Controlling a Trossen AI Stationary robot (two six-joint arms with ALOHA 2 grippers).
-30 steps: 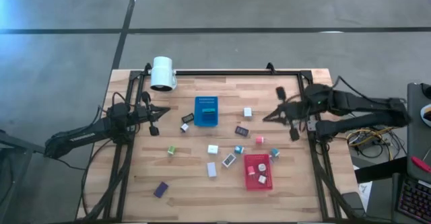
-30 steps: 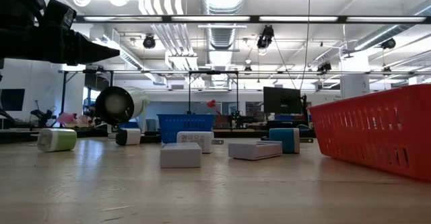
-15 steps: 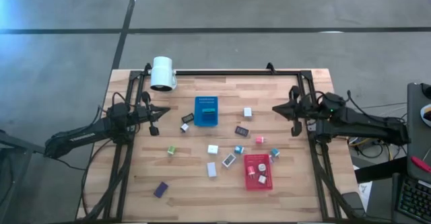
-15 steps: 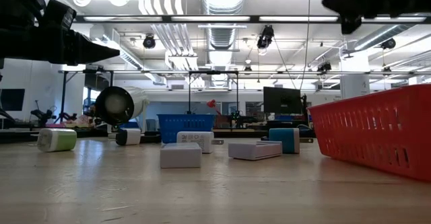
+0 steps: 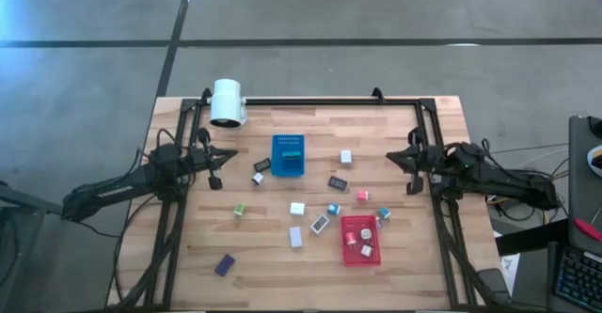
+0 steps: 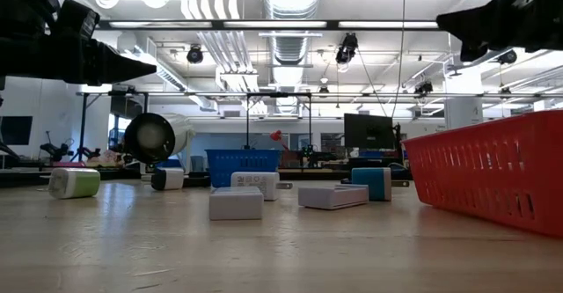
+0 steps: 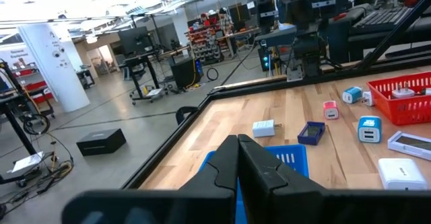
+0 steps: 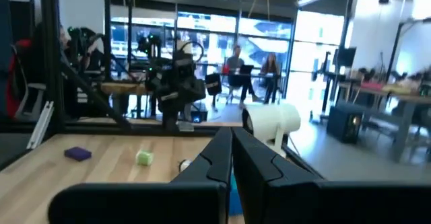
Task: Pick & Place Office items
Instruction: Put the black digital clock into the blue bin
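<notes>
While shut, both fingers (image 5: 224,155) hang clear of items (image 5: 297,209).

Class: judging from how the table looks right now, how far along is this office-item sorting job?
Done: a few small items lie in the red tray, one in the blue tray.
In hand: nothing; the left claw and right claw are shut and empty above the table's sides.
Left: roughly ten pieces, including the purple block and green block.

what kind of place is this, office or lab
Most likely a robotics lab or workshop: exposed ceiling ducts, other arm rigs on frames, and a wooden test table with small sorting trays.
</notes>
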